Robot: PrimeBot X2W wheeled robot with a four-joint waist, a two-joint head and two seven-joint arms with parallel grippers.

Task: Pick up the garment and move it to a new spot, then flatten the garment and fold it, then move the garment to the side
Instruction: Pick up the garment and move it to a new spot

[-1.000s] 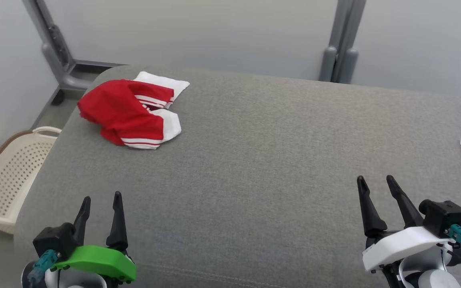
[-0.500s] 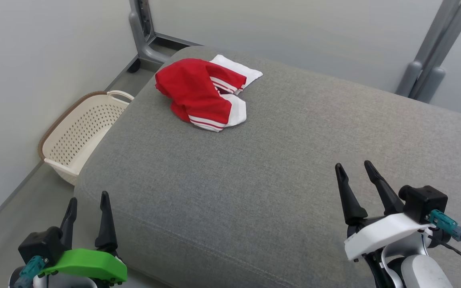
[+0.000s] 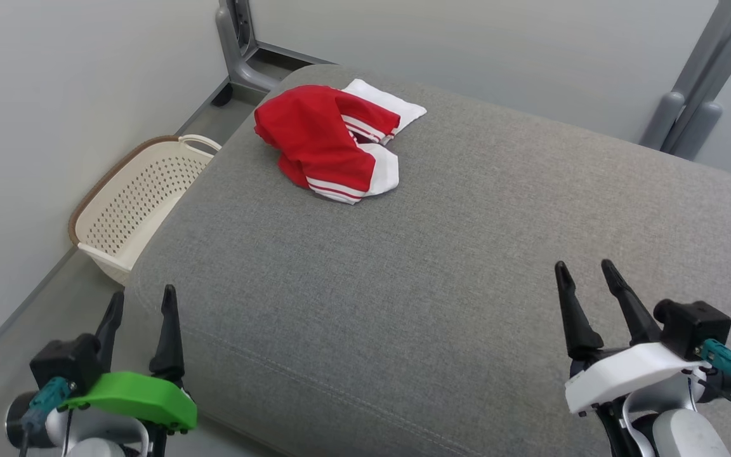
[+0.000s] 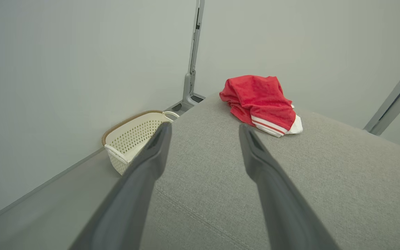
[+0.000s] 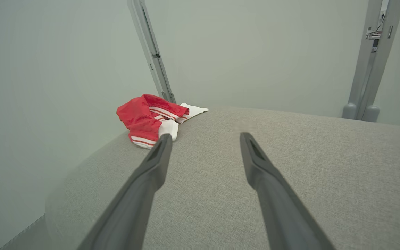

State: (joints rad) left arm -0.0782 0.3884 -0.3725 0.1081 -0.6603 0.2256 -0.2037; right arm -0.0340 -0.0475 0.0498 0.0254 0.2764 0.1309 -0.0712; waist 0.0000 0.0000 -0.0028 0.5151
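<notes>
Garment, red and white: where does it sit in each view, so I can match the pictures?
Head view: garment upper left of centre, on the grey cushion's far left corner.
Left wrist view: garment right of centre, in the upper half.
Right wrist view: garment left of centre, at mid-height.
Shared landmark: the grey upright post behind it.

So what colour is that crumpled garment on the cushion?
Red with white panels and stripes, clearest in the head view.
</notes>
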